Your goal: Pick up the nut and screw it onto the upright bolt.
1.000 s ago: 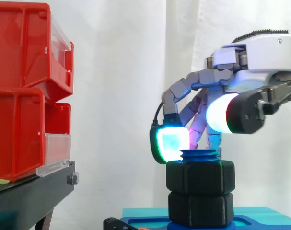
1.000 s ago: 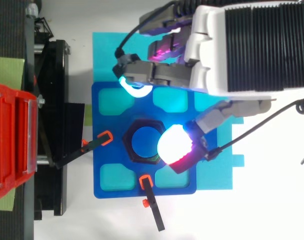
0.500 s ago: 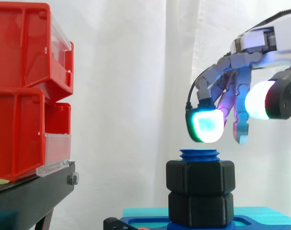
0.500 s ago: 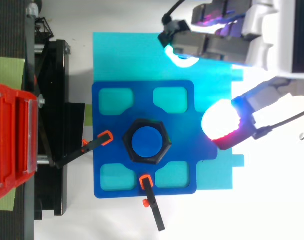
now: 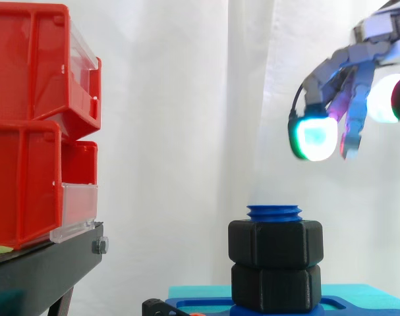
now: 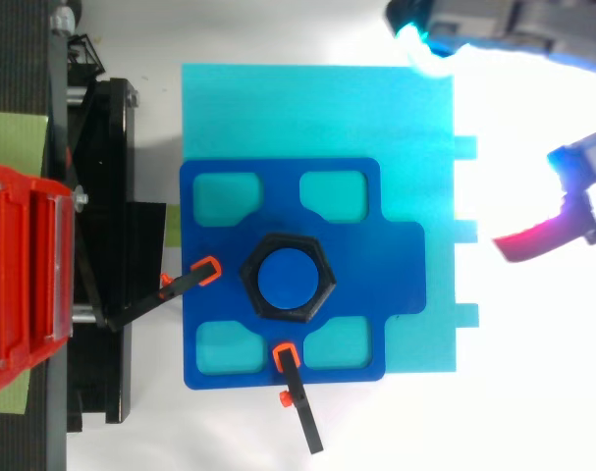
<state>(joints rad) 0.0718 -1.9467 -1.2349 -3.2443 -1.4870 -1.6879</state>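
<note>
The nut [image 5: 275,243] sits threaded on the blue bolt [image 5: 275,212] at lower centre, so screwing looks finished. The hand [image 5: 314,137] hovers upper right, fingers apart and empty. The next move is only to draw the hand further away from the nut.

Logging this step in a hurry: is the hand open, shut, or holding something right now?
Hand: open, fingers relaxed, holding nothing. It is raised clear of the nut, which sits on the bolt.
</note>
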